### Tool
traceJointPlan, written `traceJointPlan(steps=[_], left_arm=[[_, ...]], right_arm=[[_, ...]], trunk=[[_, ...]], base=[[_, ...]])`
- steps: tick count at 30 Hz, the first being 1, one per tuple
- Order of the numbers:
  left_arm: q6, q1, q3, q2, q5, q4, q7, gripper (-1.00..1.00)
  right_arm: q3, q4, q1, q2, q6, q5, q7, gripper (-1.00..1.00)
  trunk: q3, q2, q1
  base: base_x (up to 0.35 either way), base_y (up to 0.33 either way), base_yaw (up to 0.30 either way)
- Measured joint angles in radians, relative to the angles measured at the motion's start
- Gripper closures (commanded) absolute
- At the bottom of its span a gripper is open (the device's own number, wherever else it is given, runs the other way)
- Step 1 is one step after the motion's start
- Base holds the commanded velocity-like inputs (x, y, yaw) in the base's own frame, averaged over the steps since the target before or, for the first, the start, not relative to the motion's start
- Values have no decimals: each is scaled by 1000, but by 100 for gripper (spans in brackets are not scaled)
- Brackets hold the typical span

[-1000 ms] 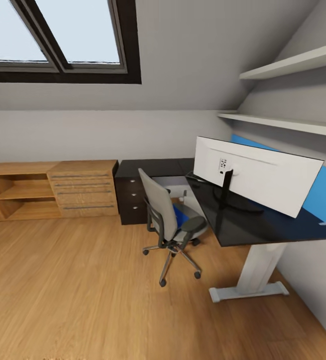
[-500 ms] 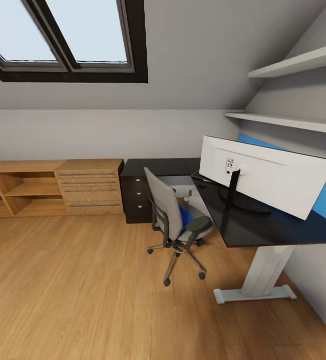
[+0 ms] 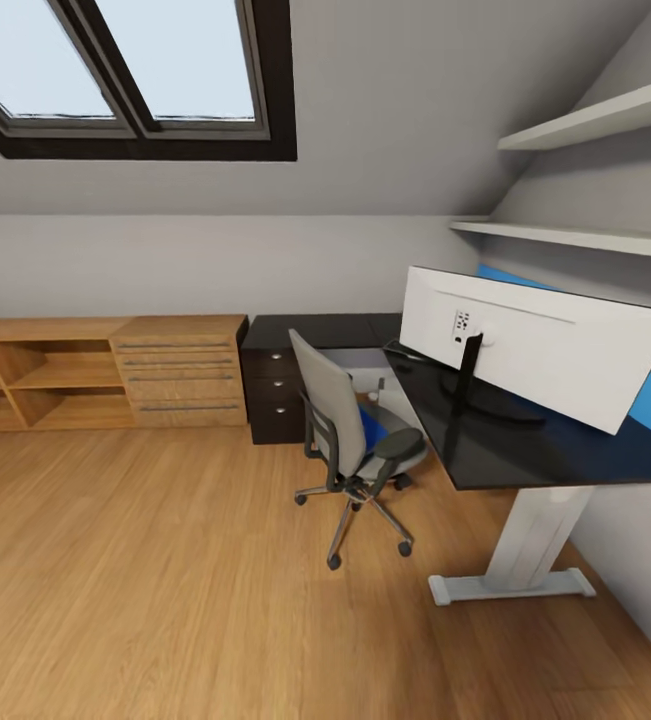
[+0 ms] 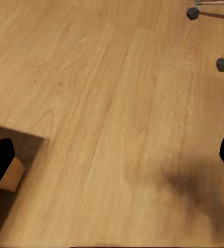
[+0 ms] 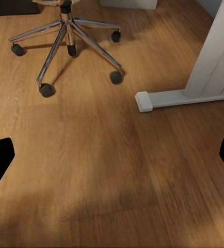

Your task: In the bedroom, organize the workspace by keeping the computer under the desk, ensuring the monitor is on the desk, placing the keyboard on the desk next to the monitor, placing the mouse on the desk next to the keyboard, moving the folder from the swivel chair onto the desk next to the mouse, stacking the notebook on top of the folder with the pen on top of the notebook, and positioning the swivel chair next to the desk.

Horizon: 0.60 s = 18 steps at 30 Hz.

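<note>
The swivel chair [image 3: 350, 430] stands on the wood floor with its grey back towards me, close to the desk [image 3: 485, 445]. A bright blue folder [image 3: 369, 428] lies on its seat. The monitor [image 3: 540, 345] stands on the glossy black desk top, white back facing me. A light grey box under the desk behind the chair may be the computer [image 3: 357, 362]. Keyboard, mouse, notebook and pen are not discernible. My left gripper [image 4: 112, 163] hangs open over bare floor. My right gripper [image 5: 112, 157] is open over the floor near the chair's chrome base [image 5: 65, 36].
A light wooden chest of drawers [image 3: 180, 370] and open shelves [image 3: 35, 385] line the far wall. Black desk drawers [image 3: 275, 395] sit in the corner. The desk's white leg [image 3: 530, 540] and its foot [image 5: 163, 98] stand right of the chair. Wall shelves [image 3: 585, 240] hang above.
The whole picture has shifted a little as the camera moved, so the desk and chair sit slightly further right. No object has moved on its own.
</note>
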Motion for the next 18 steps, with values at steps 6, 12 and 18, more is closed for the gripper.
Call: traceJointPlan(steps=[6, 12, 18], left_arm=[[483, 1, -2, -6, -12, -356, 76, -100], [933, -5, -2, -7, -18, -678, 125, -100], [1358, -223, -4, -44, -20, -799, 134, -100]], right_arm=[[-1, -213, -7, 5, 209, -2, -7, -100], [-1, -438, -29, 9, 502, -4, -6, -100], [2, -667, -114, 23, 743, -4, -7, -100]], trunk=[[-19, -42, 23], [-38, -84, 46], [-56, -126, 69]], base=[[0, 0, 0], [0, 0, 0], [0, 0, 0]])
